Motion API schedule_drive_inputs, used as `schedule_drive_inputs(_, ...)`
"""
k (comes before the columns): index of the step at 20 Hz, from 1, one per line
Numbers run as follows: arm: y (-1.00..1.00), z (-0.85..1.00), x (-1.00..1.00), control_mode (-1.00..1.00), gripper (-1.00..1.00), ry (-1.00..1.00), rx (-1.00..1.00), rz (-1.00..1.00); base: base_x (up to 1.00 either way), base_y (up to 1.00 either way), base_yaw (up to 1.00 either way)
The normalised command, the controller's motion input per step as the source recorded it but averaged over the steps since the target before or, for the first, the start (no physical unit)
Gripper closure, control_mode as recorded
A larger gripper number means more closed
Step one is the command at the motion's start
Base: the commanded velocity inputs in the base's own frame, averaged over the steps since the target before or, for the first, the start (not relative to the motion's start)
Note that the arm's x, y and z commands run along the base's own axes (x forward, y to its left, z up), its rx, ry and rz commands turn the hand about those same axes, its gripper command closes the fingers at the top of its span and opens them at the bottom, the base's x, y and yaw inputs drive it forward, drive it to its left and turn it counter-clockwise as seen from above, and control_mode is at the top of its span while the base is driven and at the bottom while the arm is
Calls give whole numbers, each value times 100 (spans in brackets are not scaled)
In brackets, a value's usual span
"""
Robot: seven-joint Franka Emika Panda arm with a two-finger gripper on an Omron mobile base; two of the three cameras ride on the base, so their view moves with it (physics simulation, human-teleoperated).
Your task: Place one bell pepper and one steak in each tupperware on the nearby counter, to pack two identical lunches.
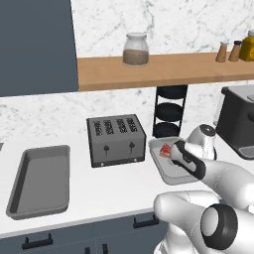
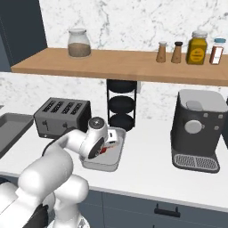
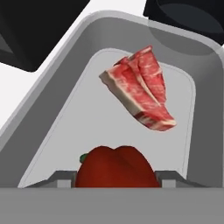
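Observation:
My gripper (image 3: 114,178) hangs low over the right tupperware (image 3: 57,83), shut on a glossy red bell pepper (image 3: 116,164) that sits between the fingertips. A pink steak (image 3: 142,89) with pale streaks lies in the far part of that same grey tray. From the base the gripper (image 1: 171,151) reaches down into this tupperware (image 1: 159,171), which stands right of the toaster on the white counter (image 1: 114,186). The second tupperware (image 1: 39,181) lies at the left with nothing in it. In the right base view the gripper (image 2: 109,143) is over the tupperware (image 2: 111,165).
A dark toaster (image 1: 116,140) stands between the two trays. Behind the right tray is a black tiered rack (image 1: 170,111). A coffee machine (image 2: 196,133) stands at the right. A wooden shelf (image 2: 133,62) with jars hangs above.

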Motion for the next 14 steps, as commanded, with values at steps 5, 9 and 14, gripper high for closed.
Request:
schedule_drive_inputs(5, 0, 23, 0, -100, -100, -12, 0, 0, 0, 0, 0)
schedule_drive_inputs(9, 1, 47, -1, -100, -100, -15, 0, 0, 0, 0, 0)
schedule_drive_inputs(14, 2, 50, -30, -100, -100, -14, 0, 0, 0, 0, 0)
